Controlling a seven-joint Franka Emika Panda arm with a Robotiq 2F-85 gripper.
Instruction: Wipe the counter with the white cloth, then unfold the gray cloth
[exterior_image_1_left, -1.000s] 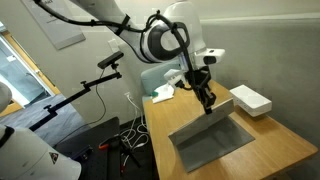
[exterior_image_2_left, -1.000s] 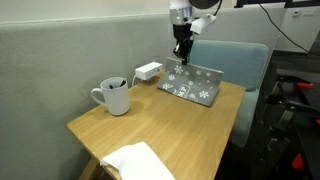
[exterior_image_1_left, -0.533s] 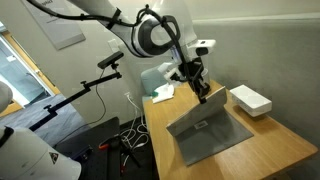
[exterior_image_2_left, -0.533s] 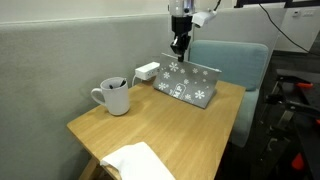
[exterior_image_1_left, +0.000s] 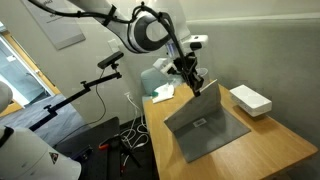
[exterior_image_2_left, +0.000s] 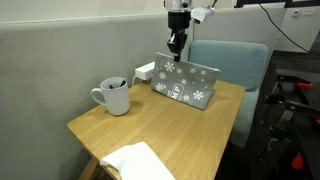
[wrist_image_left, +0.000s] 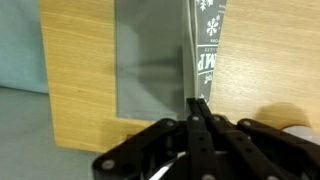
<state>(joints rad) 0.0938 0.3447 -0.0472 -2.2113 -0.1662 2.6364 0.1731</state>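
Here, the gray cloth (exterior_image_1_left: 205, 125) lies at one end of the wooden table (exterior_image_1_left: 285, 150). One edge is lifted, so a flap stands up. In an exterior view the cloth (exterior_image_2_left: 186, 86) shows a snowflake print. The gripper (exterior_image_1_left: 195, 84) hangs above it, jaws closed, pinching the raised top edge; wrist view shows the fingertips (wrist_image_left: 199, 108) together on the fabric. A small white box (exterior_image_2_left: 147, 70) sits just beside the cloth. A white mug (exterior_image_2_left: 113, 97) stands near the table's edge, and the white cloth (exterior_image_2_left: 135, 161) lies at the opposite corner, well apart.
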